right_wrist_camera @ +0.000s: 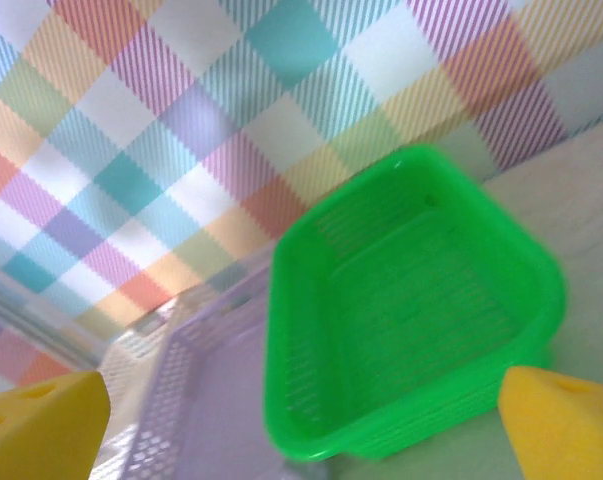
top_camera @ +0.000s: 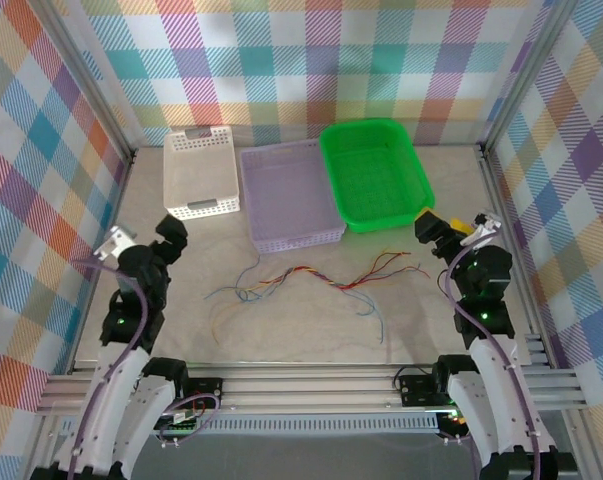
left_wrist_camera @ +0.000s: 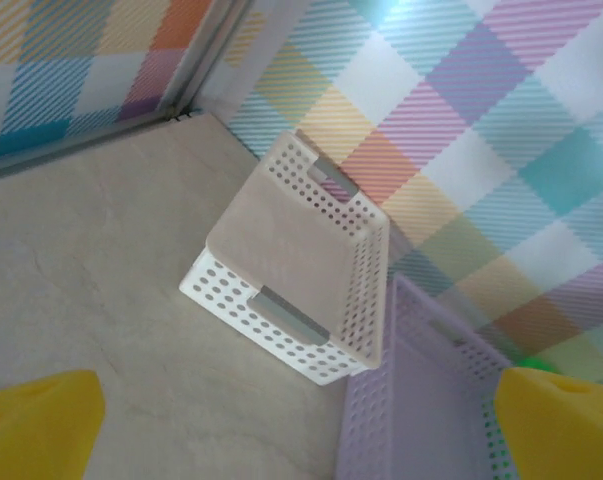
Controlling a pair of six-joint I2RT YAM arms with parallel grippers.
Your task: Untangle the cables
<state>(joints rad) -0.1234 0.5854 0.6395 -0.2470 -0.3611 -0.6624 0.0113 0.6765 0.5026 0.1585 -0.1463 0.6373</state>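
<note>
Tabletop (top_camera: 301, 330) w/ 3 baskets along 12 o'clock edge. Purple basket (top_camera: 286, 195) is mid, green basket (top_camera: 373, 175) against it at its 3, white basket (top_camera: 199, 172) just beside at its 9. Cables (top_camera: 306, 271), red-orange/yellow/blue-grey, lie tangled mid-tabletop at 6 of purple basket, apart from both arms. L jaws at cables' 9, R jaws at cables' 3. Both spread: L pads (left_wrist_camera: 41, 425) and R pads (right_wrist_camera: 41, 425) wide apart, nothing btwn.

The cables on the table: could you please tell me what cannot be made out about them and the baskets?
1. Cables, top view: too thin to tell which strand crosses over which in the twisted middle.
2. Purple basket, left wrist view: near end cut off by the bottom edge.
3. Green basket, right wrist view: blurred, mesh detail lost.
</note>
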